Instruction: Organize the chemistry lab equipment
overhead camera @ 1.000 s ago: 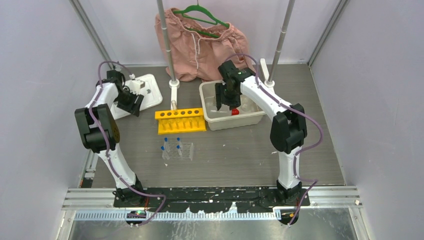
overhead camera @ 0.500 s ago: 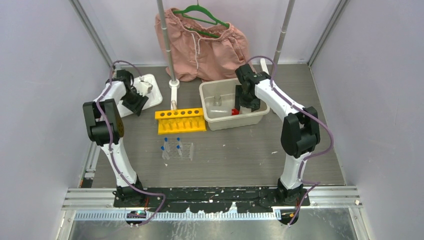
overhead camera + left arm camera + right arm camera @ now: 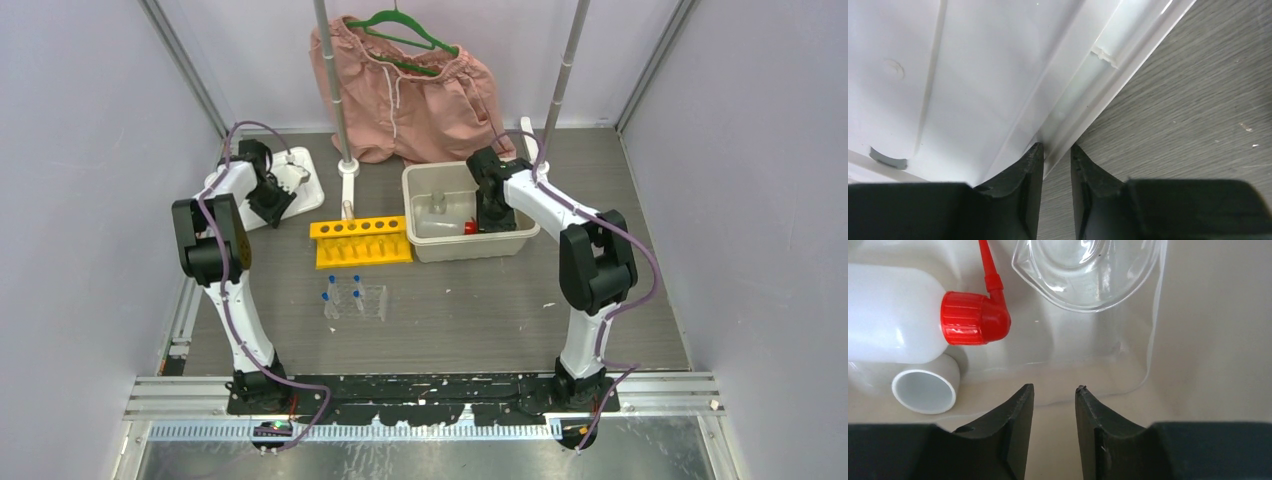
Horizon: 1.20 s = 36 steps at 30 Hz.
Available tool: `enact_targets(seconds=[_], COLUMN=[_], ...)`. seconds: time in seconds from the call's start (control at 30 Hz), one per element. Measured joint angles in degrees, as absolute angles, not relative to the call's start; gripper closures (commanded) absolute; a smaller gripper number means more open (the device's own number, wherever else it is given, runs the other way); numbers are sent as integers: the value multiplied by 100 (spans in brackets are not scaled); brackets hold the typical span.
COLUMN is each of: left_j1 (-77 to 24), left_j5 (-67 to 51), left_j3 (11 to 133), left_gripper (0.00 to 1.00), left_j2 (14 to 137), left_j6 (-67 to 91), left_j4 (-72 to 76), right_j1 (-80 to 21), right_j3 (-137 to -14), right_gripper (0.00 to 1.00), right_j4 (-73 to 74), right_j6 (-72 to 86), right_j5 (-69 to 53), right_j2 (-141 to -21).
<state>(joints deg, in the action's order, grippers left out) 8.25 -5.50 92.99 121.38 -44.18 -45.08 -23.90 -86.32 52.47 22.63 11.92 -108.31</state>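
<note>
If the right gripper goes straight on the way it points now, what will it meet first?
Probably the bin floor just ahead of the right gripper. Further on lie the beaker and, to its left, the bottle's red cap. Depth is unclear.

Grey wood-grain table (image 3: 480, 300) carrying white lid (image 3: 300, 180), yellow holed tube rack (image 3: 361, 241), white bin (image 3: 462, 246), clear plastic grid rack (image 3: 357, 301).

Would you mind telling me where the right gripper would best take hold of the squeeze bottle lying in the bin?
Probably across the white body of the squeeze bottle, coming straight down from above. It lies on its side in the bin, so the rounded flanks face up and offer two opposing sides. The red cap is short, its thin spout would slip, and the clear beaker crowds that end.
</note>
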Motion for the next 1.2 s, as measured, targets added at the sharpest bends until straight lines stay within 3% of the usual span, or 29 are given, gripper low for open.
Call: enact_targets(seconds=[0.17,0.37,0.7,0.9,0.97,1.0,1.2], left_j1=[823,760,679,469,375,311,-257], left_j5=[-541,-530,-410,-305,-311,-309,-261], left_j3=[9303,9144,8403,8191,8191,8189,8182], left_gripper=[100,100,100,100,100,100,100], left_j2=[12149,12062,11124,10005,9616,9395,8112], left_j6=[-4637,-4762,-4980,-5050,-5113,-5166,-5634], left_j4=[-4466,-4357,-4633,-5013,-5203,-5323,-6055], right_j1=[-2464,-2580,-2587,-2593,-2615,-2630,-2703], right_j3=[-8377,-8119,-8757,-9264,-9345,-9367,-9373], right_gripper=[63,61,46,31,16,3,0], right_j4=[5336,5430,5666,5588,5492,5435,5013], right_j6=[2272,2322,2333,2206,2104,2058,1669], right_j5=[1129,1013,1013,899,827,777,329], right_j2=[-10661,-10119,-9955,-9524,-9317,-9212,-8665])
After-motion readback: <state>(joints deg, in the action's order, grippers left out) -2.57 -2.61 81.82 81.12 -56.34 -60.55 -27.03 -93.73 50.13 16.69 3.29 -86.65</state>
